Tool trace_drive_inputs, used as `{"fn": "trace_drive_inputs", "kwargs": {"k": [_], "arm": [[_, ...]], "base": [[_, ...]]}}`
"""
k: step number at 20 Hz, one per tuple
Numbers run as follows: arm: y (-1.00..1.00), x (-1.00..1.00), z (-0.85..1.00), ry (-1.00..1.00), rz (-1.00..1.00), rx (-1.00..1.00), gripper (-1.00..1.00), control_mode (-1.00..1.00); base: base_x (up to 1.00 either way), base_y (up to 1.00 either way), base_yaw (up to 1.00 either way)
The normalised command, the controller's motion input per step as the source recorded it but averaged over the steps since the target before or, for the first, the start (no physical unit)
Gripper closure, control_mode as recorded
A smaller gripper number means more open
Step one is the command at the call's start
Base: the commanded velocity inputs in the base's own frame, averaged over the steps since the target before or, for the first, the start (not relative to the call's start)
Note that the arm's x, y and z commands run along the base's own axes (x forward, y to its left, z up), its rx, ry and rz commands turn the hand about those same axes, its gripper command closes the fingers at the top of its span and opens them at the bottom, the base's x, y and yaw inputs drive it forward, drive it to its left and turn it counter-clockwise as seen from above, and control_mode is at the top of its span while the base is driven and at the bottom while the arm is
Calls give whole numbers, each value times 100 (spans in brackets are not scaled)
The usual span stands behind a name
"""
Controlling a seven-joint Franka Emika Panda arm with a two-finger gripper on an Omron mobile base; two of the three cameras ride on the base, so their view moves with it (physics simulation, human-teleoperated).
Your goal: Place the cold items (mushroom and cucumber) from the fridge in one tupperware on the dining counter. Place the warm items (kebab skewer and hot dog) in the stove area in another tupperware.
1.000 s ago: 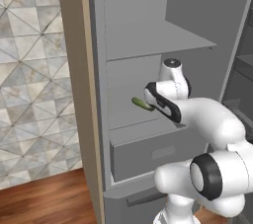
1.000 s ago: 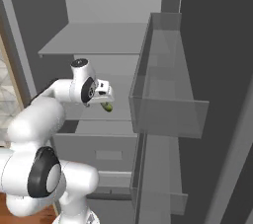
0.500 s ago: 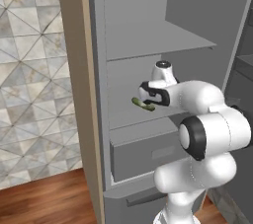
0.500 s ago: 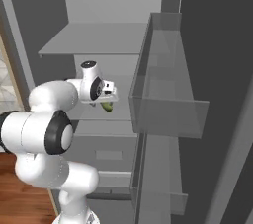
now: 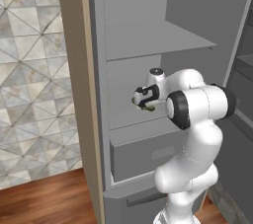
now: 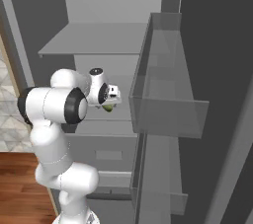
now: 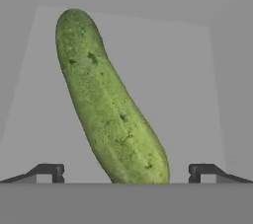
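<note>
The fridge (image 5: 148, 40) stands open, and my arm reaches in over its middle shelf. On that grey shelf lies the dark green cucumber (image 7: 108, 109), running away from the hand with its near end between my fingertips (image 7: 49, 171). My gripper (image 7: 126, 172) is open, with its jaws wide on either side of the cucumber and not pressing on it. From the base, the gripper (image 5: 143, 97) (image 6: 112, 97) covers most of the cucumber (image 5: 147, 108) (image 6: 107, 108), leaving only a green sliver below the hand. The mushroom, kebab skewer, hot dog, tupperware and dining counter are out of view.
A grey drawer (image 5: 148, 154) sits below the shelf and another shelf (image 6: 99, 40) above it. The open fridge door with its clear bin (image 6: 168, 99) stands close on the right. A tan side panel (image 5: 74, 94), tiled wall (image 5: 29, 70) and wood floor (image 5: 49, 198) lie to the left.
The hand has moved sideways along the shelf onto the cucumber, which showed beside it before. The elbow has swung up in front. The jaws have stayed wide.
</note>
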Motion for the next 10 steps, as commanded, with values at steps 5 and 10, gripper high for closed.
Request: {"fn": "trace_drive_inputs", "kwargs": {"k": [5, 10], "arm": [[3, 70, -51, 3, 5, 0, -100, -100], [0, 14, -15, -1, 1, 0, -100, -100]], "base": [[0, 0, 0], [0, 0, 0]]}}
